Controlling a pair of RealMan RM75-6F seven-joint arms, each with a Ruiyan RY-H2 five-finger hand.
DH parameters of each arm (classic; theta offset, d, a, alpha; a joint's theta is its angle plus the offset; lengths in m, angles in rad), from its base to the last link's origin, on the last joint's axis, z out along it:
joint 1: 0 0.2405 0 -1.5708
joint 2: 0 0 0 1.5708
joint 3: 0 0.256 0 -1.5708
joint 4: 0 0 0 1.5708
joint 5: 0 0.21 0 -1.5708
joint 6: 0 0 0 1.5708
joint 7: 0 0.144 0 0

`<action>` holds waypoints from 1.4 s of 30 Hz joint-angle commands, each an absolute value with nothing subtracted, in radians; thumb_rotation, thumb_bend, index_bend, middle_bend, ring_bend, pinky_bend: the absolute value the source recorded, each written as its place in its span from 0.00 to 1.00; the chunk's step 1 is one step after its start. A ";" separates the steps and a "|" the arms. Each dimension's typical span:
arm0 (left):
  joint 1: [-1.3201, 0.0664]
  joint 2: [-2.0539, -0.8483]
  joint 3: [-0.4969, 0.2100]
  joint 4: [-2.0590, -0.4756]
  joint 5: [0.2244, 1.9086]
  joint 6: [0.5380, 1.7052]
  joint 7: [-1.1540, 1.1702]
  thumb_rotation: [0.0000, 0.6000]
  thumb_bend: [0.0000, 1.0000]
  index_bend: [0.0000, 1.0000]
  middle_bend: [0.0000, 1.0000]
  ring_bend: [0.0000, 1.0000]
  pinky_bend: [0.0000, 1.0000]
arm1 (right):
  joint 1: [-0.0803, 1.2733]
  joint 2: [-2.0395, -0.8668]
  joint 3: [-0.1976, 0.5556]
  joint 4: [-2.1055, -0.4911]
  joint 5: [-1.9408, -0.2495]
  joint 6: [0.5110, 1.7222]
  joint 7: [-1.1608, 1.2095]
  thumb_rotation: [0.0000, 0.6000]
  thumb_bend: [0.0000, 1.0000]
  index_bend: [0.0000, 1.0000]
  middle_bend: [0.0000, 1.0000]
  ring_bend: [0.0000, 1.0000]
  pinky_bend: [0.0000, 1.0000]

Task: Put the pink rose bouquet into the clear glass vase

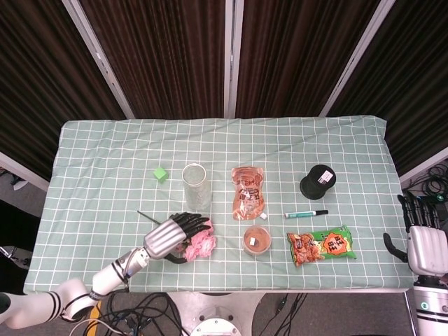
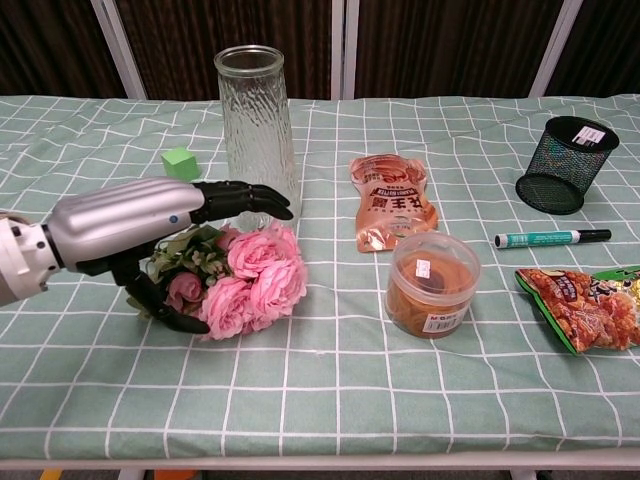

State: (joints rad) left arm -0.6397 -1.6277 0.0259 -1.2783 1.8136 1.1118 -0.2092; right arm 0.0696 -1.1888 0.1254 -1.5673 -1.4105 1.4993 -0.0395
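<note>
The pink rose bouquet (image 2: 252,282) lies on the green checked cloth just in front of the clear glass vase (image 2: 257,140), which stands upright. My left hand (image 2: 150,225) hovers over the bouquet's leafy stem end, its fingers (image 2: 245,198) stretched out above the leaves toward the vase and the thumb low at the near side; it holds nothing. From the head view the left hand (image 1: 171,236) covers the greenery, with only the blooms and the stem's end showing. My right hand (image 1: 423,246) is spread, off the table's right edge.
A green cube (image 2: 180,163) sits left of the vase. Right of the bouquet are an orange pouch (image 2: 392,202), a lidded plastic jar (image 2: 433,284), a green marker (image 2: 550,238), a black mesh cup (image 2: 566,165) and a snack bag (image 2: 590,308).
</note>
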 commanded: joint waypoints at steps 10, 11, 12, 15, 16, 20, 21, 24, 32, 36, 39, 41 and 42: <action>-0.689 -1.661 0.030 -1.229 1.753 1.045 -0.216 1.00 0.03 0.11 0.04 0.05 0.15 | 0.066 -1.195 0.125 -1.540 -1.397 1.489 -0.012 1.00 0.25 0.00 0.00 0.00 0.00; -0.691 -1.662 0.033 -1.226 1.749 1.040 -0.216 1.00 0.03 0.11 0.04 0.05 0.15 | 0.066 -1.195 0.125 -1.538 -1.397 1.489 -0.010 1.00 0.25 0.00 0.00 0.00 0.00; -0.693 -1.663 0.035 -1.223 1.744 1.035 -0.215 1.00 0.03 0.11 0.04 0.05 0.15 | 0.066 -1.195 0.125 -1.537 -1.397 1.489 -0.008 1.00 0.25 0.00 0.00 0.00 0.00; -0.697 -1.666 0.039 -1.217 1.729 1.025 -0.214 1.00 0.03 0.11 0.04 0.05 0.15 | 0.064 -1.196 0.125 -1.532 -1.395 1.489 -0.004 1.00 0.25 0.00 0.00 0.00 0.00; -0.698 -1.667 0.039 -1.215 1.725 1.022 -0.214 1.00 0.03 0.11 0.04 0.05 0.15 | 0.064 -1.196 0.125 -1.531 -1.395 1.488 -0.003 1.00 0.25 0.00 0.00 0.00 0.00; -0.702 -1.668 0.044 -1.213 1.714 1.016 -0.210 1.00 0.03 0.11 0.05 0.05 0.16 | 0.065 -1.198 0.125 -1.528 -1.395 1.486 -0.002 1.00 0.25 0.00 0.00 0.00 0.00; -0.703 -1.667 0.046 -1.214 1.712 1.017 -0.207 1.00 0.03 0.11 0.05 0.06 0.17 | 0.065 -1.199 0.125 -1.528 -1.395 1.486 -0.002 1.00 0.25 0.00 0.00 0.00 0.00; -0.705 -1.666 0.050 -1.218 1.712 1.023 -0.200 1.00 0.04 0.11 0.09 0.09 0.19 | 0.065 -1.200 0.125 -1.528 -1.395 1.485 -0.003 1.00 0.25 0.00 0.00 0.00 0.00; -0.707 -1.679 0.053 -1.209 1.702 1.031 -0.187 1.00 0.07 0.22 0.19 0.19 0.32 | 0.064 -1.199 0.126 -1.527 -1.395 1.487 -0.002 1.00 0.25 0.00 0.00 0.00 0.00; -0.709 -1.683 0.053 -1.206 1.701 1.041 -0.177 1.00 0.10 0.27 0.25 0.24 0.37 | 0.063 -1.198 0.126 -1.526 -1.394 1.487 0.000 1.00 0.25 0.00 0.00 0.00 0.00; -0.712 -1.682 0.055 -1.208 1.699 1.041 -0.174 1.00 0.13 0.32 0.30 0.29 0.42 | 0.062 -1.198 0.126 -1.525 -1.393 1.487 0.001 1.00 0.25 0.00 0.00 0.00 0.00; -0.712 -1.681 0.056 -1.208 1.699 1.044 -0.169 1.00 0.14 0.36 0.35 0.33 0.44 | 0.061 -1.198 0.126 -1.524 -1.393 1.487 0.002 1.00 0.25 0.00 0.00 0.00 0.00; -0.712 -1.679 0.058 -1.210 1.698 1.044 -0.168 1.00 0.15 0.38 0.37 0.34 0.45 | 0.061 -1.198 0.126 -1.523 -1.392 1.487 0.004 1.00 0.25 0.00 0.00 0.00 0.00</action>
